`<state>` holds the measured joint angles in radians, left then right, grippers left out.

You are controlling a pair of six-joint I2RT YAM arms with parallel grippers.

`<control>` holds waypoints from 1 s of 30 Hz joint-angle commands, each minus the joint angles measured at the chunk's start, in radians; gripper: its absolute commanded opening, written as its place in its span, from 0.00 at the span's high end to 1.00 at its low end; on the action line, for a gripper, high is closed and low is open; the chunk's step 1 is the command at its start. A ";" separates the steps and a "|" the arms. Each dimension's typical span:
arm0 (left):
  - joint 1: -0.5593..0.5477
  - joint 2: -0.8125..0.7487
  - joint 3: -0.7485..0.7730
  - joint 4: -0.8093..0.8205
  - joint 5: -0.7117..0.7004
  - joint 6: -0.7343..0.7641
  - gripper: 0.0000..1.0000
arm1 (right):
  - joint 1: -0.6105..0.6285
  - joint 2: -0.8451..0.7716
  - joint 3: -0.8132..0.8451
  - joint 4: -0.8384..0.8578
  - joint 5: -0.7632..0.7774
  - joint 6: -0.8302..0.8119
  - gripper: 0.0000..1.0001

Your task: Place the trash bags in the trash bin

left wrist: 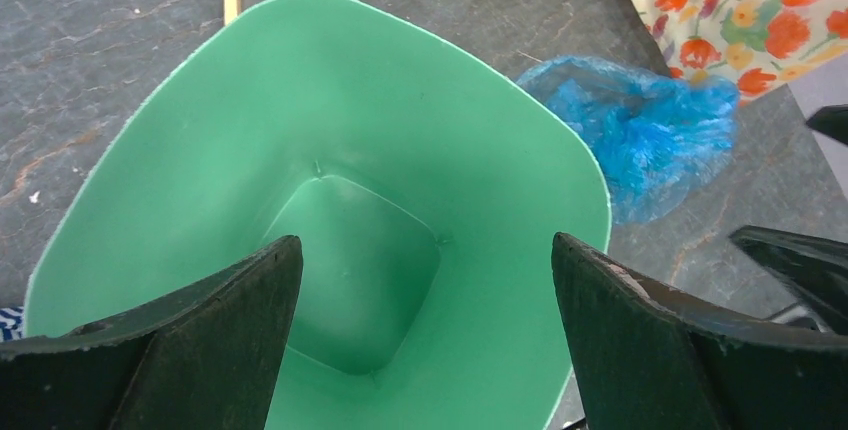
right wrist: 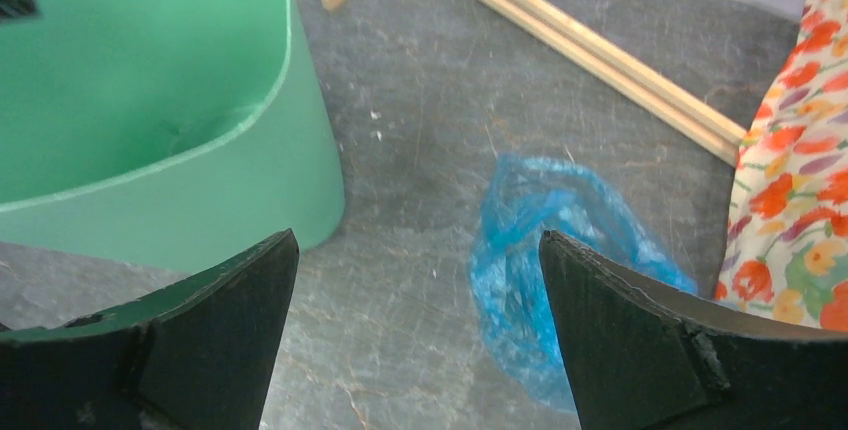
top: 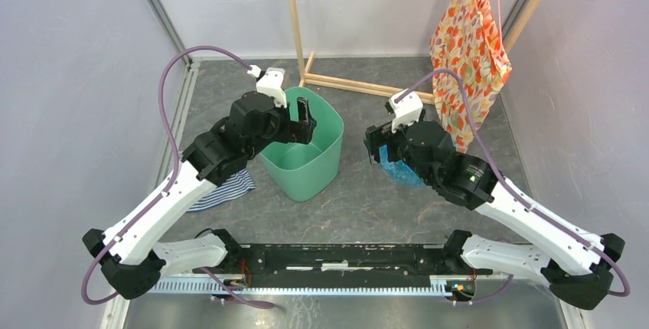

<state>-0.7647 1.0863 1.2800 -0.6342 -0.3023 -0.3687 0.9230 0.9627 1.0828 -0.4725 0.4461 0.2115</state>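
Black fingers of the left hand (left wrist: 425, 240) are gaping wide and empty over the mint-green trash bin (left wrist: 470, 130), its near rim cut off by the frame. Likewise the right hand (right wrist: 417, 235) is spreading wide, gripping nothing, above the crumpled blue trash bag (right wrist: 530, 260) lying on the grey surface (right wrist: 430, 80) between bin and floral fabric (right wrist: 800, 200); overhead, the arm is hiding most of it.

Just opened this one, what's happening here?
Two robot arms are working on getting a blue plastic bag into a green bin. Nothing is held yet. The bag lies crumpled on the table beside the bin, and the right gripper is open above it. The left gripper is open over the bin, which is empty.
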 commanded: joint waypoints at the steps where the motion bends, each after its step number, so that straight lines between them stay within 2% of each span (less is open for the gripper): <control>1: -0.007 -0.017 0.046 0.004 0.099 0.039 0.00 | 0.000 -0.016 -0.052 -0.039 0.009 0.003 0.02; 7: -0.025 0.012 0.109 -0.048 0.335 0.040 0.00 | -0.031 -0.048 -0.173 -0.072 0.031 0.045 0.02; 10: -0.096 0.029 0.140 -0.050 0.378 0.033 0.00 | -0.066 -0.056 -0.225 -0.090 0.041 0.075 0.02; 15: -0.305 0.110 0.140 -0.022 0.310 0.002 0.00 | -0.130 -0.072 -0.285 -0.133 0.136 0.129 0.02; 19: -0.397 0.165 0.066 0.047 0.246 -0.030 0.00 | -0.165 -0.101 -0.337 -0.126 0.160 0.163 0.02; 22: -0.434 0.209 0.009 0.091 0.178 -0.049 0.00 | -0.185 -0.122 -0.376 -0.107 0.148 0.186 0.02; 30: -0.414 0.276 -0.197 0.203 -0.011 -0.082 0.00 | -0.214 -0.119 -0.444 -0.013 0.109 0.200 0.02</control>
<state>-1.1969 1.3525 1.1477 -0.5331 -0.1806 -0.3996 0.7185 0.8474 0.6556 -0.5777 0.5617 0.3870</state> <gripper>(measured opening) 0.996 0.979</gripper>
